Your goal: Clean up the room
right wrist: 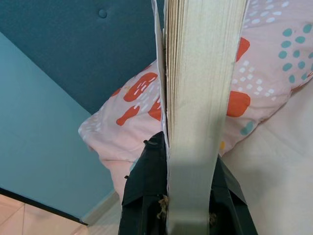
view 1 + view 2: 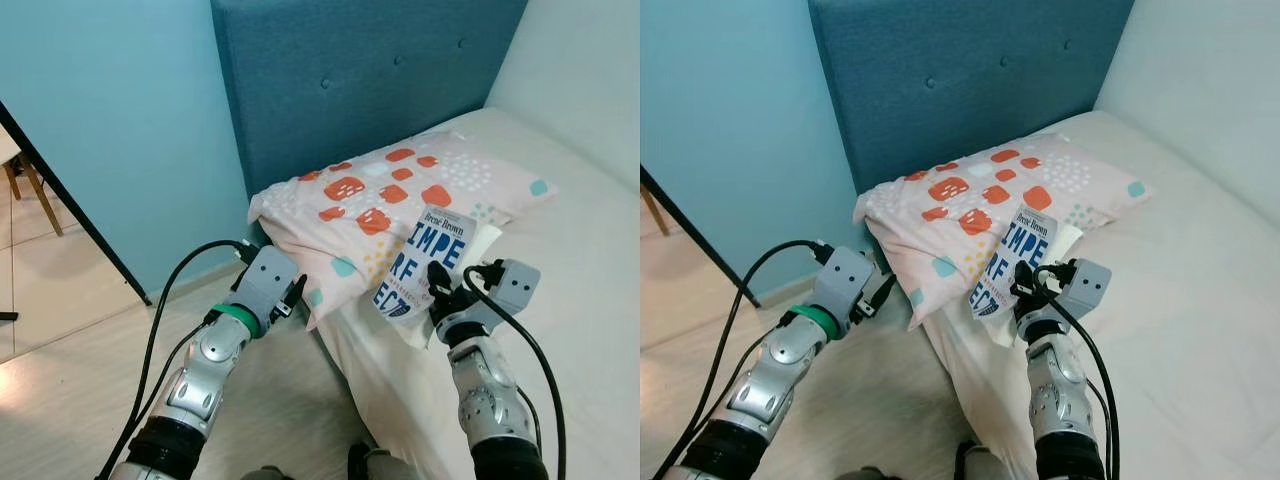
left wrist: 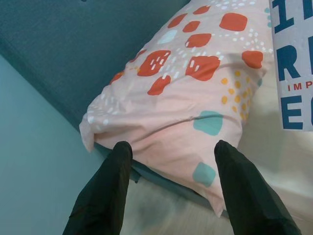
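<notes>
A white paperback book with big blue letters stands tilted over the bed's near edge. My right gripper is shut on its right-hand side, and in the right wrist view the book's page edge runs up between the two black fingers. A pink pillow with orange and teal blotches lies on the bed against the headboard, behind the book. My left gripper is open, held off the bed's side just short of the pillow's corner, with nothing between its fingers.
The bed's white mattress stretches to the right, with a blue padded headboard behind. A teal wall and its dark slanted edge are at left. Pale wood floor lies below the left arm.
</notes>
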You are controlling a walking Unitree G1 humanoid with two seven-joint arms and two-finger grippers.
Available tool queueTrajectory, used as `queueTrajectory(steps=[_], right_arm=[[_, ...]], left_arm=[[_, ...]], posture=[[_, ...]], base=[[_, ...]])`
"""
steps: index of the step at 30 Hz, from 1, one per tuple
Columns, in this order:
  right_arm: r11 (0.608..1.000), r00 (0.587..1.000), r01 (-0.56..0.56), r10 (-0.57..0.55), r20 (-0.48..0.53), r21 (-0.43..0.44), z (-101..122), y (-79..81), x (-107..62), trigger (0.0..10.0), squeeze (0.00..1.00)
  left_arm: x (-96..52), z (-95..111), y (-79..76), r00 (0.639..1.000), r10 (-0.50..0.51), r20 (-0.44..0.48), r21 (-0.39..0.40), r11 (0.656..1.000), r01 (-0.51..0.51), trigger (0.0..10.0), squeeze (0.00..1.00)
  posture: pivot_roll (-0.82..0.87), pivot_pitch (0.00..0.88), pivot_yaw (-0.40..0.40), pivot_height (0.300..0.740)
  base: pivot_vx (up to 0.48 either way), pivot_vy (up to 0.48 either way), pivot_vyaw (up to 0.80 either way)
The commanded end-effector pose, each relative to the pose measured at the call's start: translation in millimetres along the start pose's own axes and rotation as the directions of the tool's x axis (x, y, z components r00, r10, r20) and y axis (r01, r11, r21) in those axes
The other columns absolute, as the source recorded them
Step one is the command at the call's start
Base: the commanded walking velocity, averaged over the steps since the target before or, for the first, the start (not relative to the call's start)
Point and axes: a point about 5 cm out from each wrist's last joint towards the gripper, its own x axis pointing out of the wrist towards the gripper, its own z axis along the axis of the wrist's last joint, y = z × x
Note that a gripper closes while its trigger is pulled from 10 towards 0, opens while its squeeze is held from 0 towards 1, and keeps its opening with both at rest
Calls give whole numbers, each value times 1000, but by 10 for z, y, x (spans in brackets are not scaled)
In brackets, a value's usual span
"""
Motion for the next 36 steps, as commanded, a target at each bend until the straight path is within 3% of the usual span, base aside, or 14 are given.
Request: queueTrajectory(steps=[1, 26, 36], right_arm=[[1000, 1000, -1, 1, 5, 15, 2, -2, -1, 10000, 0], [996, 1000, 8, -7, -8, 89, -53, -15, -35, 10000, 0], [989, 998, 56, -55, -6, 134, -53, -80, -38, 10000, 0]], left_arm=[[-32, -82, -14, 999, 1, -33, -10, 1000, -1, 10000, 0], [-42, -81, 4, 999, -4, -35, -2, 1000, 4, 10000, 0], [-50, -90, -2, 999, -10, -38, 0, 1000, 10, 10000, 0]], posture=[[-11, 110, 62, 656], [-5, 120, 73, 656], [-3, 124, 75, 621]], base=[[0, 0, 0], [0, 0, 0], [0, 0, 0]])
